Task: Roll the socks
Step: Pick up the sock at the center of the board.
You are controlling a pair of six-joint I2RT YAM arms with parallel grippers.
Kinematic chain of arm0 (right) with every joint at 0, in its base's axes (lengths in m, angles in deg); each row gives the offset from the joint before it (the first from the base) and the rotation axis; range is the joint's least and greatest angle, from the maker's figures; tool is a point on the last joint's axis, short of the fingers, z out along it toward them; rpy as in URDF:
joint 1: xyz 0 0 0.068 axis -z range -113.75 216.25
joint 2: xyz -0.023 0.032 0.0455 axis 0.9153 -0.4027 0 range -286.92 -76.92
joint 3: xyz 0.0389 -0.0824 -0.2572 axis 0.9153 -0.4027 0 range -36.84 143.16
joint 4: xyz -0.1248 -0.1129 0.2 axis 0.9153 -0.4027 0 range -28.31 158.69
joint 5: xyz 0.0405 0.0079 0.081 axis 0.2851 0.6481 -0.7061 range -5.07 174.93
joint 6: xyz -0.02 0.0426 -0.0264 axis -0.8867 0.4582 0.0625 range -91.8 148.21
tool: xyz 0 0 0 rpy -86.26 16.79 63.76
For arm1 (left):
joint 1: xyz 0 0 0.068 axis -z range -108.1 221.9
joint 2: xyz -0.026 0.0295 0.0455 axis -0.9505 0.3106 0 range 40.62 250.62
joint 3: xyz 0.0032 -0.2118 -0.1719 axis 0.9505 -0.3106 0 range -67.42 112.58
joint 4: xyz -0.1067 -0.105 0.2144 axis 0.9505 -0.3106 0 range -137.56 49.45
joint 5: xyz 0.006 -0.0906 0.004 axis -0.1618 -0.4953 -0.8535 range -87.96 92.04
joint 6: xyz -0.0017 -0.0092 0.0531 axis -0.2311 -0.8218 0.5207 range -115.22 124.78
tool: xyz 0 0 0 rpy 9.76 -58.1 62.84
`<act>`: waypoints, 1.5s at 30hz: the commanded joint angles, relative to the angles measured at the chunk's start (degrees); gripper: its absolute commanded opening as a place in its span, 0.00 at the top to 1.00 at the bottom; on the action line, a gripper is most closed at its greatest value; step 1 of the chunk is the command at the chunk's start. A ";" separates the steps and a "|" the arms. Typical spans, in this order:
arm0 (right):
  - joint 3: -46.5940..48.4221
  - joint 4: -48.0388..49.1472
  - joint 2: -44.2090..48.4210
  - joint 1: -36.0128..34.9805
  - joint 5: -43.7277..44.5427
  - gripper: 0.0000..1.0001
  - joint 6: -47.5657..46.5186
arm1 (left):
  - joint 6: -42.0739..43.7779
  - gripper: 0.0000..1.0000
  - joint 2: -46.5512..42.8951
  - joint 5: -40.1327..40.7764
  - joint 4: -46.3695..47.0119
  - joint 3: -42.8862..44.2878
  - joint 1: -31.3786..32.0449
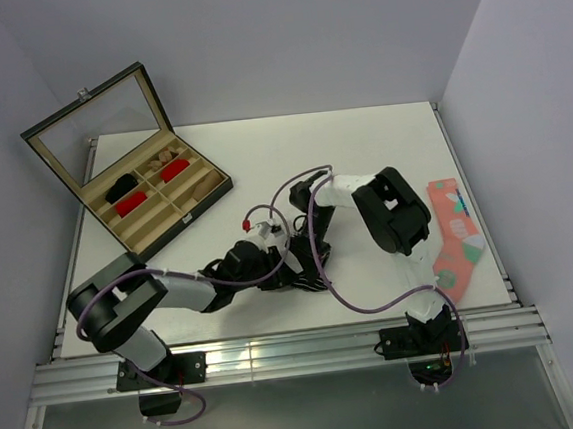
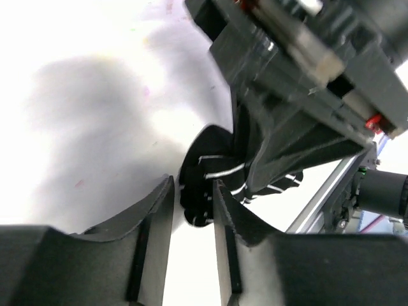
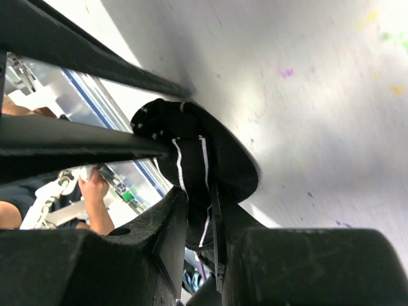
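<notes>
The black sock with thin white stripes (image 2: 203,171) lies bunched on the white table between both grippers. It also shows in the right wrist view (image 3: 191,146). My right gripper (image 3: 199,205) is shut on it, with fabric pinched between the fingers. My left gripper (image 2: 194,185) is open a little, and the sock's end sits between its tips. In the top view the two grippers meet at the table's middle, left (image 1: 288,273) and right (image 1: 300,245), and partly hide the sock. No loose tan-brown sock shows. Tan fabric (image 1: 202,185) lies in the box.
An open black case (image 1: 194,209) with a raised glass lid stands at the back left. It holds red bundles (image 1: 173,170), a black item and the tan pieces. A coral-pink patterned sock (image 1: 455,232) lies at the right edge. Cables loop around the grippers.
</notes>
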 commanded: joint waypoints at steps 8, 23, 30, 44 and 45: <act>0.74 14.48 -2.57 0.80 4.38 0.97 2.41 | -4.12 0.60 -13.97 10.44 -3.39 -6.73 1.01; 3.64 13.78 -4.94 1.42 -0.89 0.98 7.77 | -22.23 0.60 -14.34 24.95 5.91 -12.02 9.09; 3.64 13.87 -6.00 1.68 -2.56 0.99 8.39 | -27.51 0.60 -6.61 28.82 15.94 -13.42 12.44; 3.99 10.88 -6.35 2.56 -11.52 0.99 6.10 | -32.60 0.60 4.12 30.84 28.68 -13.86 13.14; 3.99 10.88 -6.26 2.56 -11.78 0.99 5.84 | -33.04 0.60 4.82 31.02 29.47 -14.04 13.05</act>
